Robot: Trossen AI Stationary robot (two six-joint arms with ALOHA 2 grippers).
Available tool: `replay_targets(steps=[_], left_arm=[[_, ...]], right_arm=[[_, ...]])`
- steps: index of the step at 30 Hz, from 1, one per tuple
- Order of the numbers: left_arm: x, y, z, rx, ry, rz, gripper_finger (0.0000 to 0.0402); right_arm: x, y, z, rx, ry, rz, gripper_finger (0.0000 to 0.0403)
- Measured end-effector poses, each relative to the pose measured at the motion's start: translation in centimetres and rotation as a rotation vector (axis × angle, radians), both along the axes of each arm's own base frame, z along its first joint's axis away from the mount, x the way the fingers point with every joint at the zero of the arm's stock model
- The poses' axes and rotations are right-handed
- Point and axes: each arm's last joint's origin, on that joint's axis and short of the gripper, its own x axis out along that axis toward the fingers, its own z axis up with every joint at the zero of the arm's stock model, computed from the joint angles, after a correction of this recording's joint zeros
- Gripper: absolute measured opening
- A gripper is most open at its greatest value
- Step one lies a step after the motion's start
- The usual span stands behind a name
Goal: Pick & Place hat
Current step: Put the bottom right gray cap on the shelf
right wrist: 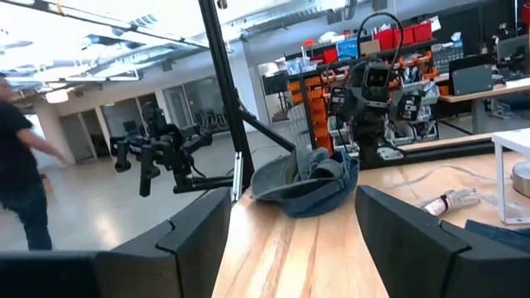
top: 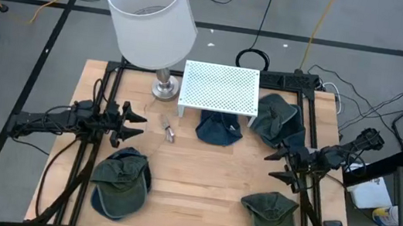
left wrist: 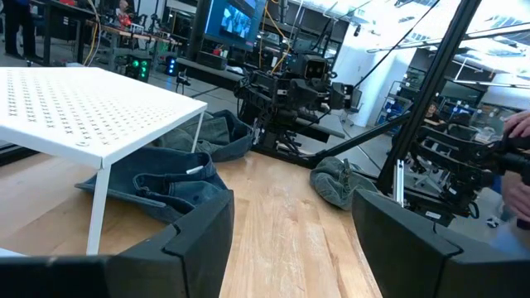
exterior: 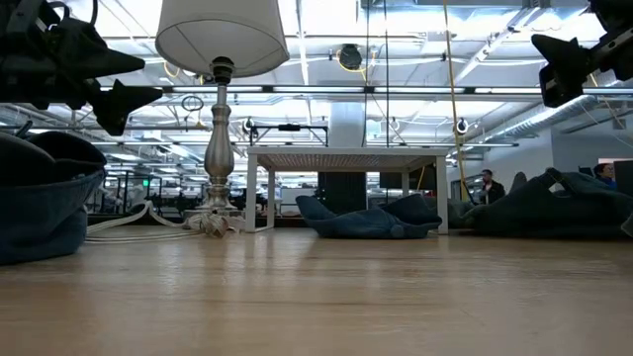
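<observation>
a: at least five caps on the table (top: pixel 198 198). going left to right: olive-green cap (top: pixel 121 181) on a dark blue one near left, dark blue cap (top: pixel 220 129) tucked half under the white perforated shelf (top: pixel 220 86) at centre far, grey-green cap (top: pixel 280 117) just right of the shelf, second olive cap (top: pixel 271 215) near right.

b: handling?

a: probably light, soft cloth. crowns look slumped and creased, so likely to fold under a pinch. brim likely the stiffest part, best spot to grab; otherwise a fold of the crown.

b: grippers?

a: left gripper (top: pixel 132 122) hanging above the left edge, jaws spread wide, holding nothing, just far of the near-left cap. right gripper (top: pixel 280 165) above the right side, also spread wide and empty, between the grey-green cap and the near-right one.

b: any writing or brands?

a: none readable. pale patch inside the blue cap in the left wrist view, maybe a label, too small to read. small object (top: pixel 167 130) beside the lamp (top: pixel 153 21), nothing legible either.
</observation>
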Motion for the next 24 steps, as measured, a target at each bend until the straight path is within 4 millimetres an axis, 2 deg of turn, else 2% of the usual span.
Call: replay_targets(steps=[3,8,12,18,24], left_arm=[[0.0,0.0,0.0,0.000,0.000,0.000,0.0250],[0.0,0.0,0.0,0.000,0.001,0.000,0.0250],[0.0,0.0,0.0,0.000,0.000,0.000,0.0250],[0.0,0.0,0.0,0.000,0.001,0.000,0.0250],[0.0,0.0,0.0,0.000,0.000,0.000,0.0250]], right_arm=[[0.1,-0.1,-0.3,-0.007,0.037,-0.056,0.0254],[0.3,-0.5,-0.5,0.085,0.078,-0.197,0.0254],[0.5,-0.6,-0.8,0.020,0.181,-0.282,0.0254],[0.9,-0.4,2.2,-0.035,0.245,-0.289,0.0254],[1.8,0.2,6.5,-0.138,0.282,-0.292,0.0254]])
